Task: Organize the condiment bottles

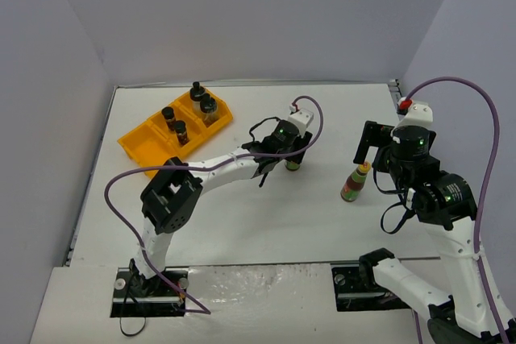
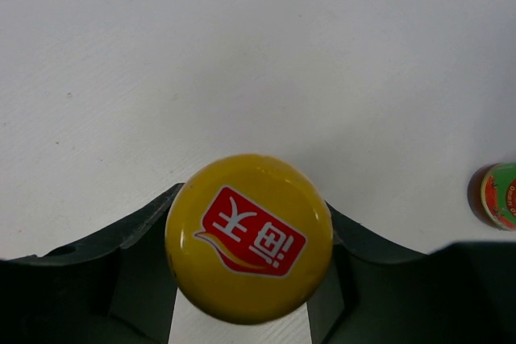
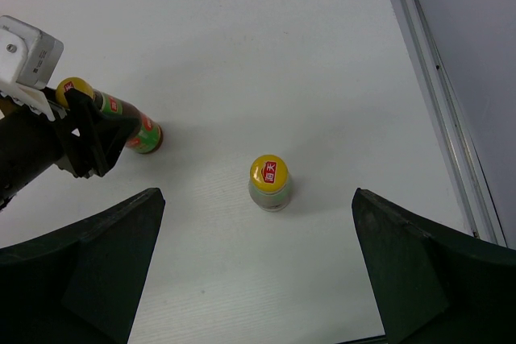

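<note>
One slim sauce bottle [image 1: 293, 163], with a yellow cap and a red-green label, stands upright near the centre of the table [image 1: 242, 231]. A second sauce bottle [image 1: 353, 184], identical, stands upright nearer the right edge. Four black-capped jars [image 1: 208, 106] stand upright in the orange tray [image 1: 137, 144] by the far left corner.

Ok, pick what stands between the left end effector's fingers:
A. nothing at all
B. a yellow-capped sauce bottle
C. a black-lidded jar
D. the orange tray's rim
B: in the left wrist view, the yellow-capped sauce bottle sits inside the left end effector, with a dark finger against it on each side.
</note>
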Controlling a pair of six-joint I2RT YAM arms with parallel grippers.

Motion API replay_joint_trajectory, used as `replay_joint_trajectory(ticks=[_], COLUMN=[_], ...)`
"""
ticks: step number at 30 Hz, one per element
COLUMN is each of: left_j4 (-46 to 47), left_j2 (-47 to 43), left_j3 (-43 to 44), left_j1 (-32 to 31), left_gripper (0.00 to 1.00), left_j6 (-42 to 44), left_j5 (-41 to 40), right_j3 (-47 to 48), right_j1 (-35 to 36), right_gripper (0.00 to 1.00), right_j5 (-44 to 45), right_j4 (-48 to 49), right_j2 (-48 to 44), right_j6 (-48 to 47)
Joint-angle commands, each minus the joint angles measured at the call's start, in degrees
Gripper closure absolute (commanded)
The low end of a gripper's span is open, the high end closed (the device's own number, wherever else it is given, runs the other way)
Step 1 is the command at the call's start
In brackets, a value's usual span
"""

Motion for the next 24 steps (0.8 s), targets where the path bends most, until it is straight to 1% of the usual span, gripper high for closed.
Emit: replay_joint_trajectory(ticks=[1, 5, 18, 24], left_j4=[5.39, 5.81, 7.48, 6.10], left_j2=[-7.84, -9.13, -17.21, -20.83], left_j3=[1.39, 0.89, -3.47, -5.25], left_j1=[-0.85, -0.94, -1.36, -1.37], left_gripper=[1.00, 1.00, 1.00, 1.00], left_j6=[1.95, 2.40, 4.05, 4.30], left_j5=[-0.95, -1.42, -3.47, -6.51], right_j3=[-0.43, -0.46, -1.22, -1.42], right_j1=[-0.39, -0.38, -0.39, -0.31], right_gripper=[0.00, 0.00, 0.00, 0.00], right_j5=[1.30, 1.28, 0.94, 0.85], right_j4=[2.43, 2.61, 2.79, 2.79], right_j2=[-0.01, -0.01, -0.36, -0.49], right_j6=[-0.71, -0.69, -0.61, -0.61])
